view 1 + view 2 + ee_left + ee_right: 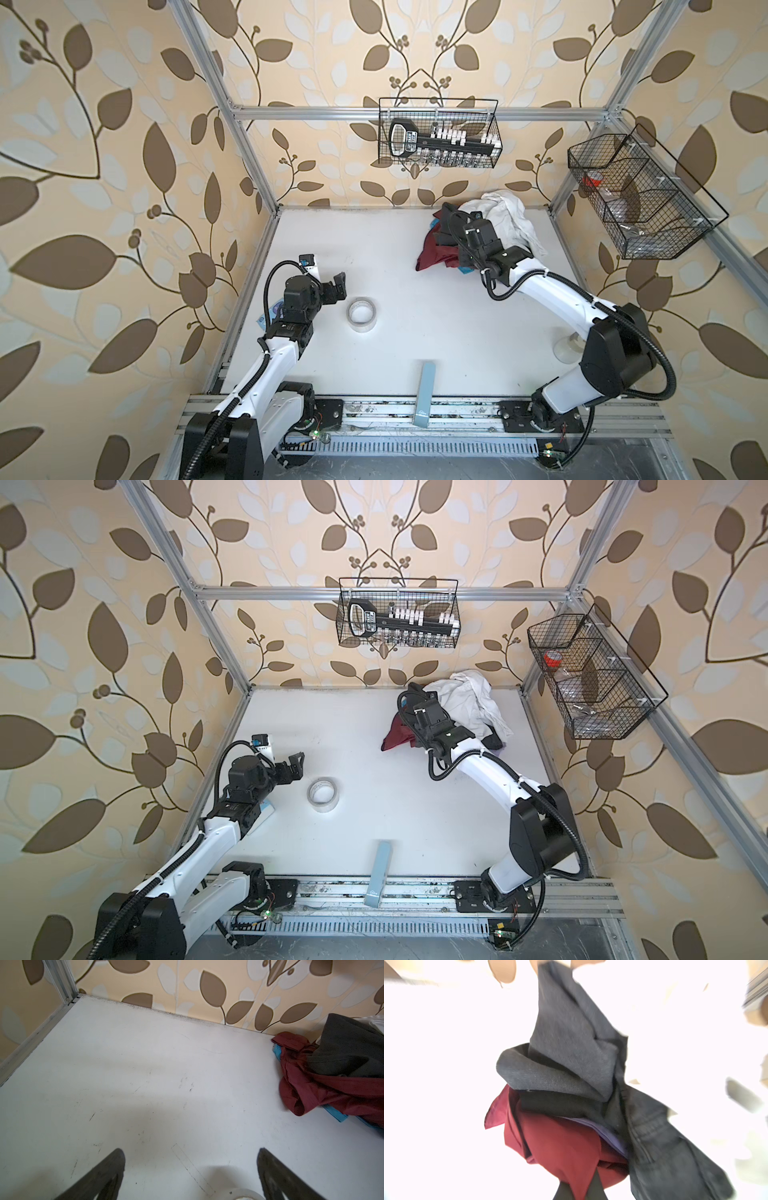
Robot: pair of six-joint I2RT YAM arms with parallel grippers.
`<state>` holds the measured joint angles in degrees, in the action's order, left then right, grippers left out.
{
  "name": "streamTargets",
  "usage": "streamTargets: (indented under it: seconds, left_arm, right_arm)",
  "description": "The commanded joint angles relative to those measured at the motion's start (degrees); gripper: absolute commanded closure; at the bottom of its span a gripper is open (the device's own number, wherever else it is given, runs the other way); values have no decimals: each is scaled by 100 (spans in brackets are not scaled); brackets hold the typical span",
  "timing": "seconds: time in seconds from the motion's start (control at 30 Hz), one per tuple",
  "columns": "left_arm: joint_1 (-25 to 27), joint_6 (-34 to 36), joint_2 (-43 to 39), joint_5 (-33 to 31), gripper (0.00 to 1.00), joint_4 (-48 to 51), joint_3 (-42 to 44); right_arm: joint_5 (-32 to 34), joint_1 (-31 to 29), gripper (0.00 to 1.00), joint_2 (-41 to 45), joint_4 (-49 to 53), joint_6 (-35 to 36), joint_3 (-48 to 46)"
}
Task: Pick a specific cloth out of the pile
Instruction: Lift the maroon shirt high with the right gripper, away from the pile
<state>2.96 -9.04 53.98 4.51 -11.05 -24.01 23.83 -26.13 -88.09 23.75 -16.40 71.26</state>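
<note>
The pile (511, 220) lies in the far right corner of the white table and shows in both top views (465, 704), with a white garment on top. The cloth (434, 259), dark red and slightly shiny, spills out of the pile's near left side (397, 737) (332, 1093). In the right wrist view my right gripper (580, 1190) is shut on a fold of the cloth (562, 1147), under dark grey jeans (571, 1043) and a lilac layer (608, 1132). My left gripper (338, 282) stands open over bare table (191, 1149), far from the pile.
A tape roll (362, 314) lies just right of the left gripper. A blue-grey strip (424, 392) sits at the front edge and a clear cup (567, 351) by the right arm. Wire baskets (438, 133) (640, 195) hang on the back and right rails. Turquoise fabric (334, 1111) peeks from under the cloth.
</note>
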Motion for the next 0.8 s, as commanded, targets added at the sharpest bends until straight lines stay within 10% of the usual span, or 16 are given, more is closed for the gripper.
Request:
streamTargets:
  seconds: [0.0,0.77]
  left_arm:
    - [-6,-23,-141,128,1,-231,63]
    - [-6,-37,-100,180,1,-249,44]
  right_arm:
    - [314,-40,100,512,128,326,470]
    - [171,-147,100,1480,-1042,1515,2711]
